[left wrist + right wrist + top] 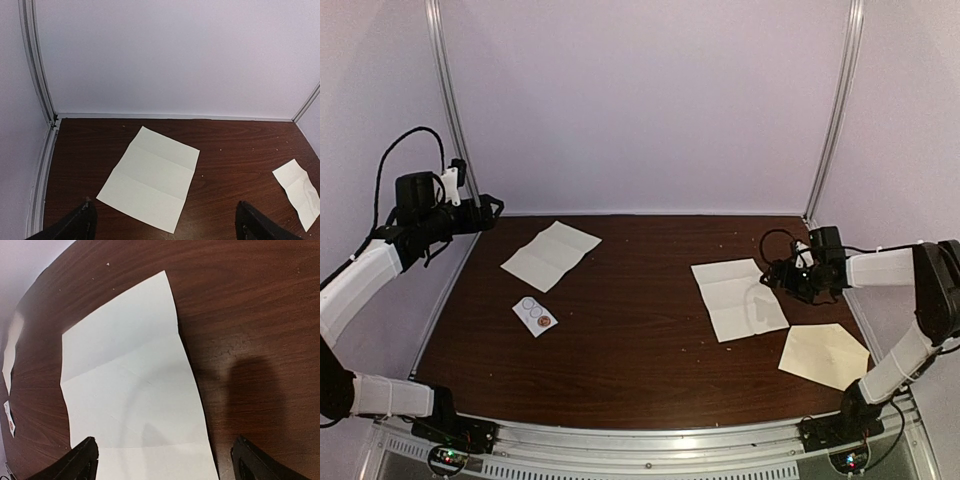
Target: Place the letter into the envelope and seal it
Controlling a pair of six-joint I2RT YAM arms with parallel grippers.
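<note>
Right wrist view: we see our right tool (pixel 162 462) with its fingers spread wide and empty, low over a creased white sheet (pixel 135 390) lying flat on the bench (pixel 250 315). The envelope (pixel 825 355) lies just beside that sheet, toward the near right corner. Our left tool (pixel 165 225), also spread apart and empty, hangs raised at the far left, facing a second creased sheet (pixel 150 177).

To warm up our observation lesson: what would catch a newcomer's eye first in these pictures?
Two creased white sheets stand out on the dark table: the left sheet toward the back, the right sheet under the open right gripper. The cream envelope lies at the near right corner.
</note>
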